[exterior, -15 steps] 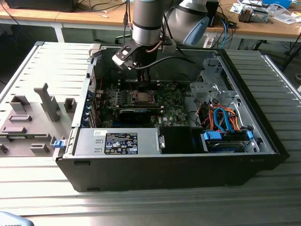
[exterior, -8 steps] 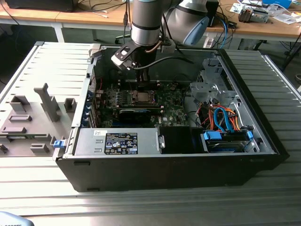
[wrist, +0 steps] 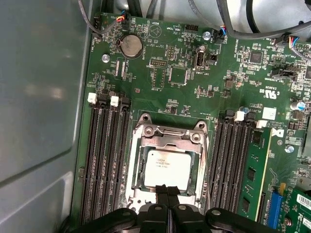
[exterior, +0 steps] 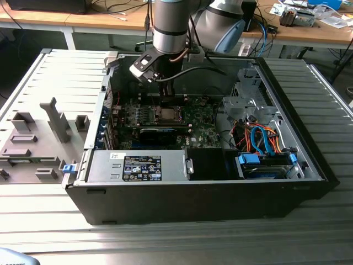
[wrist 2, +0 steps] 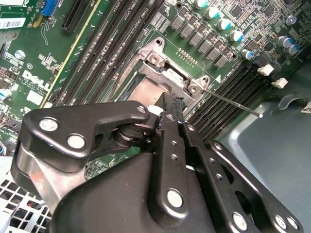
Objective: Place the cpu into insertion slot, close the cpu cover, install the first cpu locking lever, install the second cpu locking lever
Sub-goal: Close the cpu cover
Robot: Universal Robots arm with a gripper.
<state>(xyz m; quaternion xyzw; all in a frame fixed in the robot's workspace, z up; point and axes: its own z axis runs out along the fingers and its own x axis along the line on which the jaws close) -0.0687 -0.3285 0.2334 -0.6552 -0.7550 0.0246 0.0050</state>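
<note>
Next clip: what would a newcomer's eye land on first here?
The arm's gripper, fingertips together, sits at the edge of the cpu cover on the green motherboard inside the open computer case. In the first wrist view that cover frames the cpu. In the second wrist view a thin locking lever juts out beside it.

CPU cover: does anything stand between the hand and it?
Nothing visible does. In the first wrist view the hand is right at the edge of the cpu cover, which lies framing the cpu.
</note>
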